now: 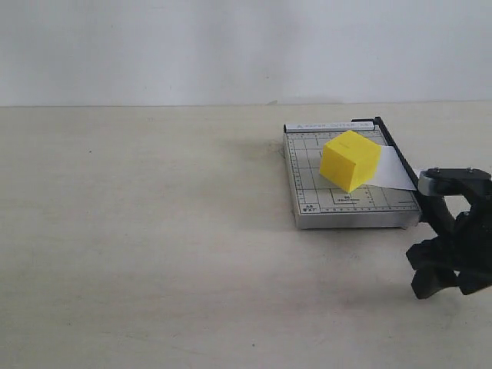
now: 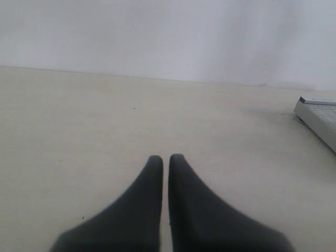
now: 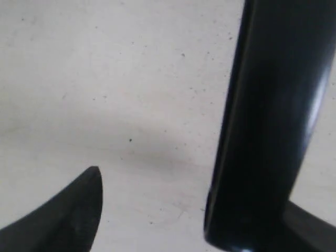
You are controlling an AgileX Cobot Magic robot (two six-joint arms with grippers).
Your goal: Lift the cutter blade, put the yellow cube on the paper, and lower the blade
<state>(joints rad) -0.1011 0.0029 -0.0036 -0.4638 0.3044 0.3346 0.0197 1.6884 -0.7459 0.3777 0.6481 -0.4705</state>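
Observation:
The yellow cube (image 1: 350,160) sits on the white paper (image 1: 393,171), which lies on the grey gridded cutter base (image 1: 307,181). The cutter blade (image 1: 388,136) lies low along the base's right edge, over the paper. Its thick glossy black handle (image 3: 268,121) stands close beside one finger of my right gripper (image 3: 194,194). That gripper (image 1: 446,223) is open at the base's near right corner; a wide gap separates its other finger (image 3: 73,210) from the handle. My left gripper (image 2: 165,157) is shut and empty over bare table, out of the exterior view.
A corner of the cutter base (image 2: 320,113) shows at the edge of the left wrist view. The pale tabletop (image 1: 154,231) stretches to the left of the cutter, with a white wall (image 1: 231,46) behind.

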